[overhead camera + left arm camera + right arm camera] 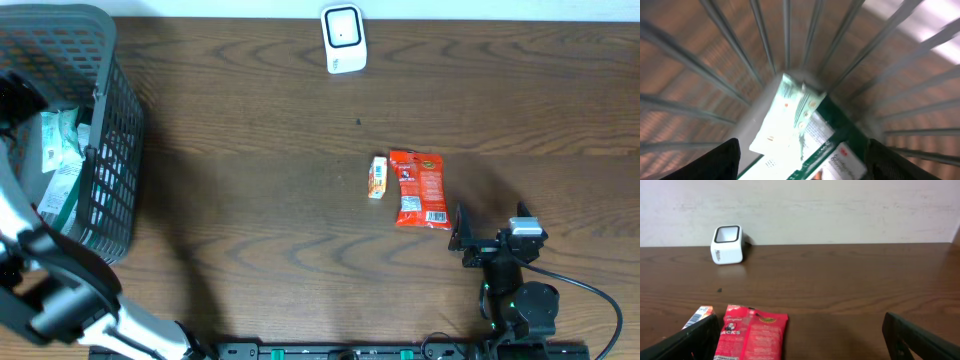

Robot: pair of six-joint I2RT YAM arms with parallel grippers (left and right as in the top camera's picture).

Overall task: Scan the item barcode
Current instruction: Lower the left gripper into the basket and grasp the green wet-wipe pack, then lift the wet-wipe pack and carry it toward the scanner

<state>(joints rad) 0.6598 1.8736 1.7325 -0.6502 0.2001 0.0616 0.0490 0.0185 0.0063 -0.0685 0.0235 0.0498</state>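
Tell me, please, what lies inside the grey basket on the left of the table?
Inside the basket, a pale green-and-white pouch rests on a dark green package with a white label. Whatever lies under these two is covered, so it cannot be seen.

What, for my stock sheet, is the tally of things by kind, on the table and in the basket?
Basket: 1
Scanner: 1
Red snack packet: 1
Small orange-and-white box: 1
Packs seen in the basket: 2, a pale green pouch and a dark green pack
Total: 6
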